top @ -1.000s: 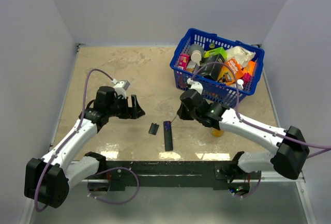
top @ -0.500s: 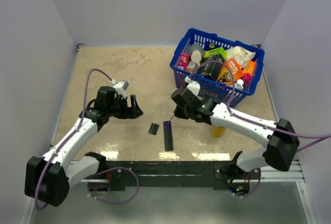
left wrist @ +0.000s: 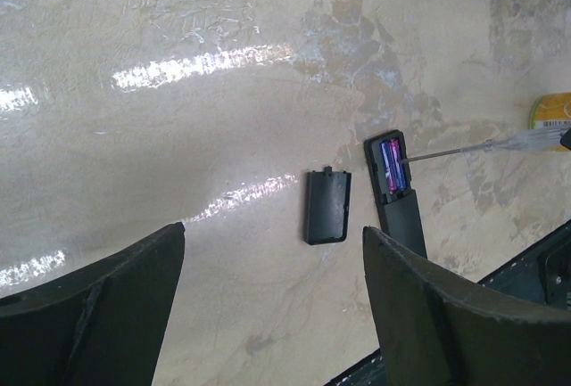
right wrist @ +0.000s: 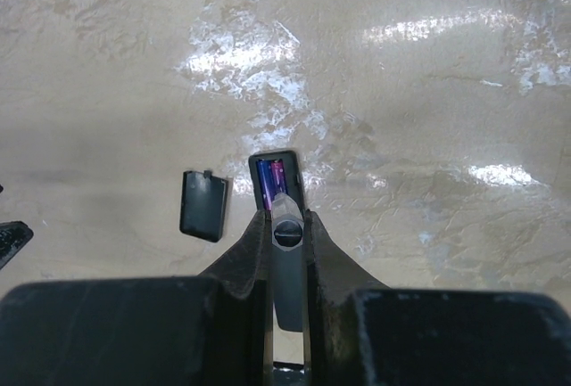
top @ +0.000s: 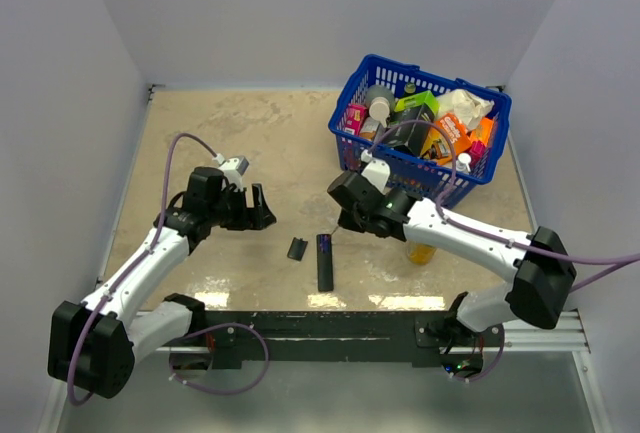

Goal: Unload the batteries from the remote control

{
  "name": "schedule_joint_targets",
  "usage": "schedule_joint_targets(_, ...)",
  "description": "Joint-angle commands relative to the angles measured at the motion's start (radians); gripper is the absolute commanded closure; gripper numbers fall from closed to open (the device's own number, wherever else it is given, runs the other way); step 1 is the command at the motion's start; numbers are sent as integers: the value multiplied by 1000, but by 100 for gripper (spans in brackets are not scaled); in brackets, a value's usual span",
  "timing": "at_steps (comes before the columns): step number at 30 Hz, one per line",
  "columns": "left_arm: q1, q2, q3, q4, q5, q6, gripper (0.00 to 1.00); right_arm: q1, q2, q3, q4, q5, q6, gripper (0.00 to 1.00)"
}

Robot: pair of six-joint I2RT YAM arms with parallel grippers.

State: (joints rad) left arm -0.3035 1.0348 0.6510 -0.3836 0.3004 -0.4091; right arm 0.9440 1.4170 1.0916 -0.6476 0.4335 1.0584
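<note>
The remote (top: 324, 263) lies near centre on the worktop (top: 220, 133), its open recess holding the purplish batteries (right wrist: 272, 175). The right jaws are clamped on a thin stick (right wrist: 285, 266) whose tip is at that recess. Pried too hard, a battery could spring out and roll away, or the unheld remote could skid towards the cover (top: 297, 248) just to its left, since the left jaws hang apart and empty, well off to the left. The blue basket (top: 440, 78) at far right is crammed with bottles and packets.
</note>
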Motion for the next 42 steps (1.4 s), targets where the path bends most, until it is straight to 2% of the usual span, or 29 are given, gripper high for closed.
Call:
schedule_joint_targets(1,3,-1,45,11,-15,-5,16,12,20,59,-29,60,48,100)
schedule_joint_targets(7,3,-2,45,11,-15,-7,16,26,49,48,28,57,46,100)
schedule_joint_targets(15,3,11,44,14,2,-17,19,44,96,77,17,102,37,100)
schedule_joint_targets(22,-2,56,4,48,84,-74,34,61,76,54,141,22,-178,100)
schedule_joint_targets(23,-2,57,-10,67,154,-91,35,61,73,56,140,25,-201,100)
schedule_joint_targets(26,-3,18,-100,196,259,-200,39,64,51,54,115,70,-202,100)
schedule_joint_targets(29,-14,-15,-172,284,247,-241,44,65,36,27,131,63,-195,100)
schedule_joint_targets(34,-98,24,-217,346,252,-279,49,64,19,-28,183,-2,-224,100)
schedule_joint_targets(37,-199,54,-229,417,198,-322,50,64,5,-42,177,7,-219,100)
schedule_joint_targets(42,-289,113,-232,484,132,-375,61,64,-27,-75,198,5,-215,100)
